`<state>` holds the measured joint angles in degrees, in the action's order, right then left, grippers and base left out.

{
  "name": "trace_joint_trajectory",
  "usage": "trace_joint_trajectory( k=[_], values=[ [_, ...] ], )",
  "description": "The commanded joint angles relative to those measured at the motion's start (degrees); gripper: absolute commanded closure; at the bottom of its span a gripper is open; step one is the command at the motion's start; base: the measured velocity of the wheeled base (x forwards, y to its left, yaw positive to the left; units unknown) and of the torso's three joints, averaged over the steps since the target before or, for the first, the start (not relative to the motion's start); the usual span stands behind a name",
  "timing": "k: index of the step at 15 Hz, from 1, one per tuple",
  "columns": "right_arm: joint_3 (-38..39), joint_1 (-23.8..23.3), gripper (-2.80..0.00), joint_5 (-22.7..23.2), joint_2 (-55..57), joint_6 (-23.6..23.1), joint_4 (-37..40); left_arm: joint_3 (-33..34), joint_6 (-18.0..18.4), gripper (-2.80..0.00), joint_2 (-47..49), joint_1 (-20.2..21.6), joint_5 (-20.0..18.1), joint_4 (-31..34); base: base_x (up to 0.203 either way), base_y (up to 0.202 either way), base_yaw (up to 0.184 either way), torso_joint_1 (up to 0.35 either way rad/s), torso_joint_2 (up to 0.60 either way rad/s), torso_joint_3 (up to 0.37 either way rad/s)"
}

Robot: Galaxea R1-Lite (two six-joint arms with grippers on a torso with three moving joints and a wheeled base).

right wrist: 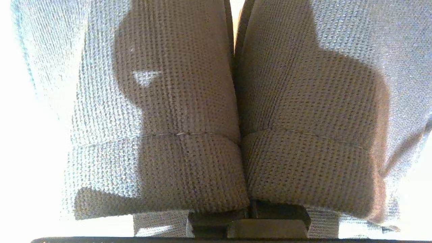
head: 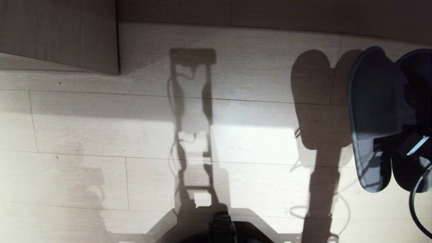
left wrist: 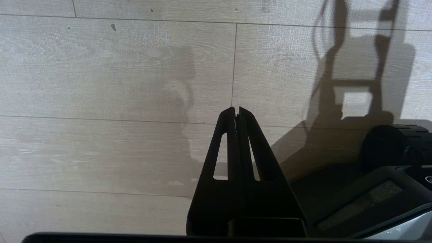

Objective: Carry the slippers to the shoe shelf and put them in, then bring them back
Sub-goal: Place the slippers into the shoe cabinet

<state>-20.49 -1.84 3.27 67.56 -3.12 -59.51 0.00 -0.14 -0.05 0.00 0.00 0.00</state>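
The pair of flat dark navy slide slippers (head: pixel 388 111) hangs above the pale wood-plank floor (head: pixel 101 135), side by side, clamped in the right gripper (head: pixel 410 145), whose fingers are closed on their woven straps (right wrist: pixel 189 101). Their shadow falls on the floor just beside them. A grey-brown wood-grain panel (head: pixel 60 33) stands well apart from the slippers. The left gripper (left wrist: pixel 236 111) hangs over bare floor, fingers pressed together and empty.

no readable text, no labels, no brands, no numbers, no signs anywhere in view
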Motion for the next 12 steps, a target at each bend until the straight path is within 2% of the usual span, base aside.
trace_joint_trajectory(
  k=[1,6,12],
  values=[
    [1.17,0.01,0.00,0.18,-11.96,-0.12,5.23,0.00,-0.04,0.00,-0.04,0.00,0.00,0.00,0.000,0.000,0.000,0.000,0.00,0.000],
    [1.73,0.07,0.00,1.36,-35.59,0.04,28.58,0.00,-0.04,0.00,-0.04,0.00,0.00,0.00,0.000,0.000,0.000,0.000,0.00,0.000],
    [3.92,0.64,0.00,4.57,-57.97,0.21,50.19,0.00,-0.04,0.00,-0.04,0.00,0.00,0.00,0.000,0.000,0.000,0.000,0.00,0.000]
  ],
)
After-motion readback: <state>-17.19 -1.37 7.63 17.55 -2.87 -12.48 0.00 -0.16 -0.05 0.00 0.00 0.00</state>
